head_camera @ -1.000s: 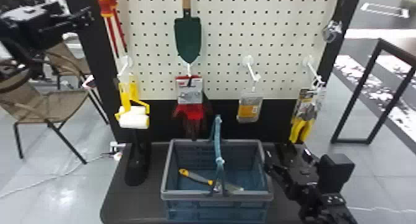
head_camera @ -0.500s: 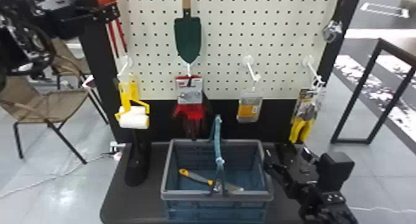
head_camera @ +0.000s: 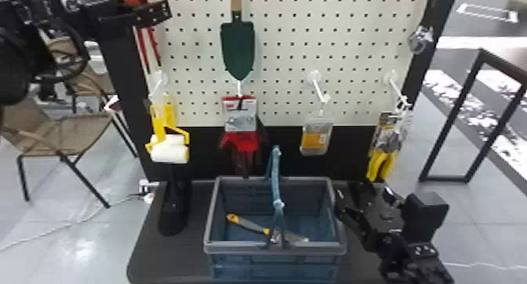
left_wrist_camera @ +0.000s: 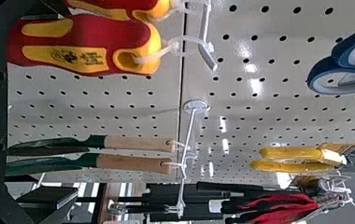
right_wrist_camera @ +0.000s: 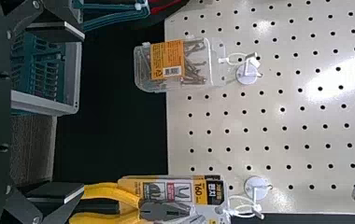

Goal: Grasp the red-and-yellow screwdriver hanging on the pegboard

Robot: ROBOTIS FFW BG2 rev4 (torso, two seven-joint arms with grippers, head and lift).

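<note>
The red-and-yellow screwdriver (head_camera: 146,44) hangs at the pegboard's (head_camera: 353,67) top left corner, its red shaft pointing down. In the left wrist view its red-and-yellow handle (left_wrist_camera: 87,44) hangs from a white hook, with a second similar handle (left_wrist_camera: 119,4) beside it. My left gripper (head_camera: 135,10) is raised to the handles and stands open; the handle lies inside its span, close to one finger (left_wrist_camera: 49,5), and no pad touches it. My right gripper (head_camera: 355,212) rests open and holds nothing, low on the right beside the basket.
On the board hang a green trowel (head_camera: 237,48), a yellow paint roller (head_camera: 168,146), red gloves (head_camera: 241,142), a box of screws (head_camera: 315,135) and yellow pliers (head_camera: 382,153). A blue basket (head_camera: 219,208) holding a tool stands on the black table (head_camera: 157,255). A folding chair (head_camera: 55,134) is at the left.
My left arm has swung right towards the pegboard, bringing its open fingers up around the screwdriver handles. The right arm has stayed still.
</note>
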